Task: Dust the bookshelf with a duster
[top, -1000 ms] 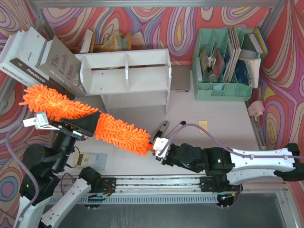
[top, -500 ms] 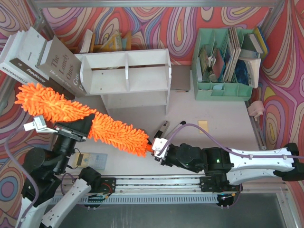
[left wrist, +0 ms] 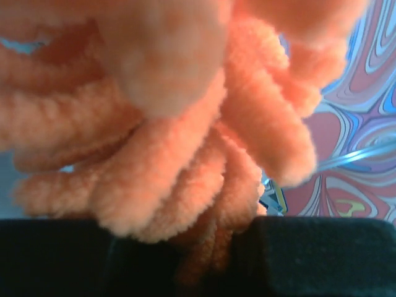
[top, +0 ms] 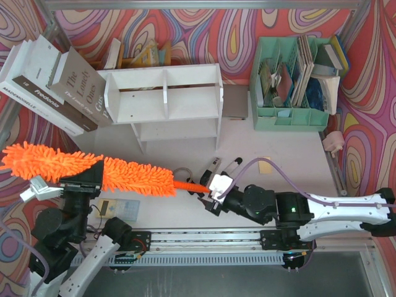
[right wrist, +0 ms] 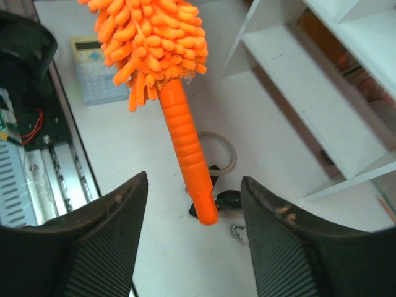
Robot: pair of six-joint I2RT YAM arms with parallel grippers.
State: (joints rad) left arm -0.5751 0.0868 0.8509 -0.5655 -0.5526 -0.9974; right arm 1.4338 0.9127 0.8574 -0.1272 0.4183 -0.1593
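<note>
- The right claw (right wrist: 193, 183) is released: its two fingers stand apart, and the end of the handle (right wrist: 185, 142) is between them, touching neither.
- The left claw (top: 85, 179) is clenched on the duster (top: 133, 176). It grips the fluffy orange head, not the handle; in its own camera the strands are pinched between the black fingers (left wrist: 322, 253).
- The duster is held about level above the bench (top: 297, 154). The head passes through the left claw and beyond it, and the handle points to the right claw.
- I judge that only the left claw carries the duster. Soft fluff can slip, so the right claw should draw back straight along the handle without knocking it, and the left wrist should turn slowly.
- The bookshelf (top: 164, 93) stands beyond both claws, well apart from the duster. Its boards should be swept lightly with the free fluff.
- Farther beyond the left claw lean some books (top: 77, 86). One cover reads "The Lonely Ones" and one white spine reads "MADEMOISELLE".
</note>
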